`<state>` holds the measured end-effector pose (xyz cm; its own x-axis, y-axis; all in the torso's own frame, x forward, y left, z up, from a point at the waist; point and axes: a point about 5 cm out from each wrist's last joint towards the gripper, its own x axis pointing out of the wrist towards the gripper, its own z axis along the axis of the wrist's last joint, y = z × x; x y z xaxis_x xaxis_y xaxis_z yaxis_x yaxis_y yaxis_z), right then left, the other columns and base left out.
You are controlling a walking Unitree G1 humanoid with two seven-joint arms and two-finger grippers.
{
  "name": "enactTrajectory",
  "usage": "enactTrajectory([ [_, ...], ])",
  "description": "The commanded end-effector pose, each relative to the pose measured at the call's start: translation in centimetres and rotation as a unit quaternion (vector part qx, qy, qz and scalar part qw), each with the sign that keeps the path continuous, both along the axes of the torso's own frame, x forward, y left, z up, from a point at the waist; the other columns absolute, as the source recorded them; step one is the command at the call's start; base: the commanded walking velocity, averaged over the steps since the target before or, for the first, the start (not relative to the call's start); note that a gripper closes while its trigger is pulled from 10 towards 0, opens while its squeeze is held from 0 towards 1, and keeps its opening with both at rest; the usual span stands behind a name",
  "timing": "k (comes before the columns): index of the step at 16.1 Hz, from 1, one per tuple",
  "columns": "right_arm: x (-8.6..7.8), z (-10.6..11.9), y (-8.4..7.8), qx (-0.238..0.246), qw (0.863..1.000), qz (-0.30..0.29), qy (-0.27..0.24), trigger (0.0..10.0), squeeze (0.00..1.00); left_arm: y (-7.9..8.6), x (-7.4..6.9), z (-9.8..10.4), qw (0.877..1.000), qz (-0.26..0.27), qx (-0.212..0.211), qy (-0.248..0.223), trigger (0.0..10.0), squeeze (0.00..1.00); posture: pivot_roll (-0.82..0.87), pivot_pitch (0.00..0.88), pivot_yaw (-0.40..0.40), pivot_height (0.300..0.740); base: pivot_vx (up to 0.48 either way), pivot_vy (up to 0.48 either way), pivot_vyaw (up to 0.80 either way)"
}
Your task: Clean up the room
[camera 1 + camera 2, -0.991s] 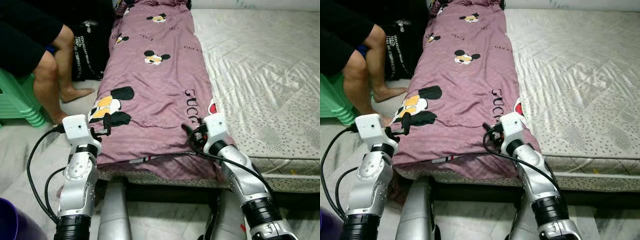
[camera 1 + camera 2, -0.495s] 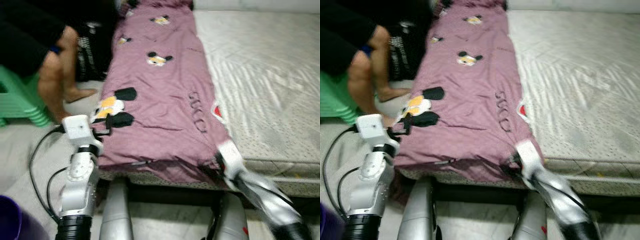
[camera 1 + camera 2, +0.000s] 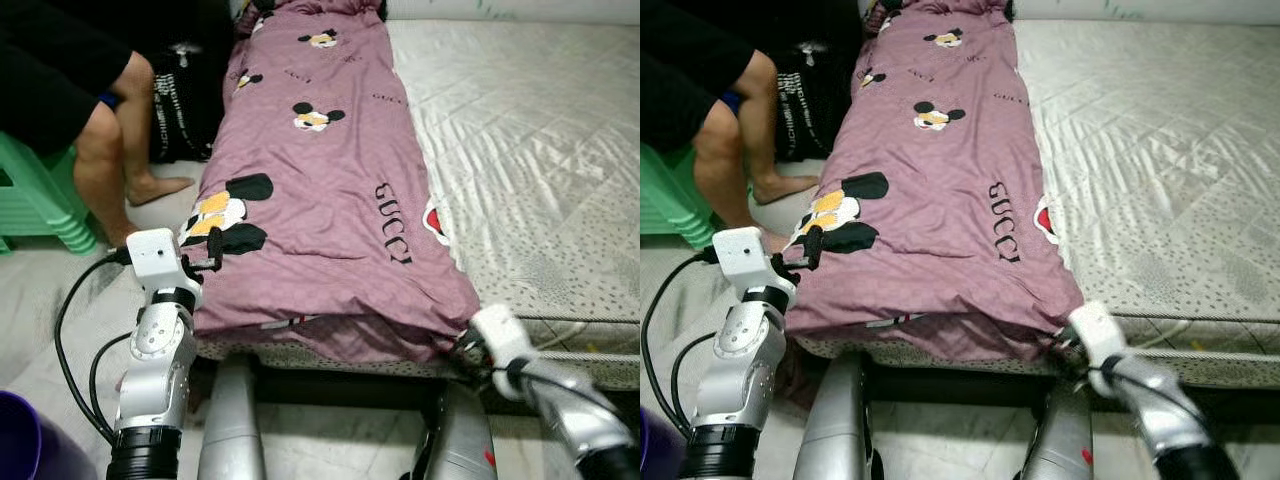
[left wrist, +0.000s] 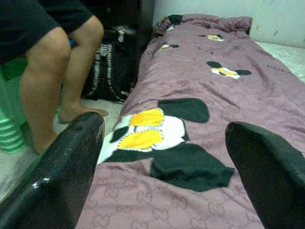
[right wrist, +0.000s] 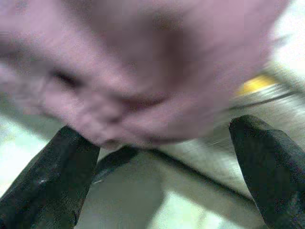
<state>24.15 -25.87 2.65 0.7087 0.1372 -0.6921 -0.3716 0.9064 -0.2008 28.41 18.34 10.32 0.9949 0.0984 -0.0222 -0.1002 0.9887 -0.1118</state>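
The left arm stands nearly upright, wrist bent forward, and the left gripper (image 3: 213, 250) has its two black fingers (image 4: 62, 167) spread wide apart with nothing between them. The right arm reaches in low from the outer side, and the right gripper (image 5: 162, 171) likewise shows both fingers (image 5: 267, 167) parted, the gap between its jaws unfilled

We're looking into a home bedroom: a bare quilted mattress (image 3: 520, 150) is lying on its frame, a mauve cartoon-print duvet (image 3: 320, 180) is running along its left edge (a person (image 3: 70, 90) is sitting on a green plastic stool (image 3: 35, 200) alongside).
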Motion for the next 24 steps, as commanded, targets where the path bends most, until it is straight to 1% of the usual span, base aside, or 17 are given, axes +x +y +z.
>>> enactTrajectory([
  [1,0.0,0.0,-0.9,-0.027,1.000,-0.012,-0.007,10.0,1.00,0.7,0.2,0.3,1.000,0.005,0.007,-0.005,10.0,0.00,-0.01,0.000,0.030,0.506,0.000,0.000,0.00],
  [2,0.1,0.0,-1.2,-0.038,0.999,-0.015,-0.008,10.0,1.00,0.8,0.2,0.3,1.000,0.006,0.007,-0.005,10.0,0.00,-0.01,0.000,0.030,0.506,0.000,0.000,0.00],
  [4,0.1,-0.4,-2.7,-0.091,0.996,-0.020,-0.012,10.0,1.00,0.9,0.3,0.2,1.000,0.009,0.009,-0.005,10.0,0.00,-0.01,0.000,0.029,0.506,0.000,0.000,0.00],
  [5,0.2,-0.5,-4.2,-0.134,0.990,-0.037,-0.019,10.0,1.00,0.8,0.4,0.3,1.000,0.009,0.009,-0.007,10.0,0.00,-0.01,0.000,0.029,0.506,0.000,0.000,0.00],
  [6,0.3,-0.4,-4.6,-0.142,0.989,-0.040,-0.020,10.0,1.00,0.8,0.4,0.3,1.000,0.008,0.009,-0.008,10.0,0.00,-0.01,0.000,0.029,0.506,0.000,0.000,0.00],
  [7,0.6,0.1,-5.3,-0.153,0.986,-0.058,-0.033,10.0,1.00,0.9,0.4,0.4,1.000,0.009,0.010,-0.008,10.0,0.00,-0.01,0.000,0.029,0.506,0.000,0.000,0.00],
  [9,2.2,2.3,-5.9,-0.157,0.975,-0.109,-0.111,10.0,1.00,1.2,0.4,0.4,1.000,0.014,0.012,-0.009,10.0,0.00,-0.01,0.000,0.030,0.506,0.000,0.000,0.00],
  [10,3.3,4.0,-5.5,-0.135,0.967,-0.131,-0.170,10.0,1.00,1.3,0.4,0.5,1.000,0.016,0.013,-0.010,10.0,0.00,-0.01,0.000,0.031,0.506,0.000,0.000,0.00],
  [11,5.0,6.7,-4.0,-0.092,0.950,-0.151,-0.259,10.0,1.00,1.3,0.5,0.6,1.000,0.018,0.013,-0.013,10.0,0.00,-0.01,0.000,0.032,0.506,0.000,0.000,0.00],
  [13,6.9,9.7,-1.3,-0.021,0.920,-0.158,-0.358,10.0,1.00,1.0,0.6,0.9,0.999,0.021,0.011,-0.021,10.0,0.00,-0.01,0.000,0.032,0.506,0.000,0.000,0.00],
  [14,7.8,11.1,0.7,0.024,0.902,-0.153,-0.402,10.0,1.00,1.0,0.6,1.1,0.999,0.030,0.009,-0.028,10.0,0.00,-0.01,0.000,0.032,0.506,0.000,0.000,0.00],
  [15,8.1,11.7,2.0,0.052,0.896,-0.145,-0.416,10.0,1.00,1.0,0.5,1.3,0.999,0.031,0.007,-0.031,10.0,0.00,0.00,0.000,0.031,0.506,0.000,0.000,0.00],
  [16,8.4,12.2,4.1,0.095,0.891,-0.126,-0.426,10.0,1.00,1.0,0.5,1.4,0.999,0.031,0.007,-0.034,10.0,0.00,0.00,0.000,0.030,0.506,0.000,0.000,0.00],
  [17,8.5,12.2,5.7,0.116,0.892,-0.116,-0.422,10.0,1.00,0.9,0.3,1.5,0.999,0.033,0.005,-0.037,10.0,0.00,0.01,0.000,0.031,0.506,0.000,0.000,0.00],
  [18,8.4,11.8,7.2,0.143,0.896,-0.101,-0.408,10.0,0.00,0.9,0.2,1.4,0.999,0.034,0.005,-0.036,10.0,0.00,0.01,0.000,0.033,0.506,0.000,0.000,0.00],
  [22,7.0,10.8,10.9,0.237,0.887,-0.075,-0.390,10.0,0.00,0.3,-0.9,0.5,0.999,0.028,0.001,-0.024,10.0,0.00,0.02,0.000,0.040,0.506,0.000,0.000,0.00],
  [24,7.1,11.2,11.0,0.238,0.884,-0.073,-0.395,10.0,0.00,0.3,-1.0,0.3,0.999,0.026,0.001,-0.020,10.0,0.00,0.01,0.000,0.038,0.519,0.000,0.000,0.00],
])
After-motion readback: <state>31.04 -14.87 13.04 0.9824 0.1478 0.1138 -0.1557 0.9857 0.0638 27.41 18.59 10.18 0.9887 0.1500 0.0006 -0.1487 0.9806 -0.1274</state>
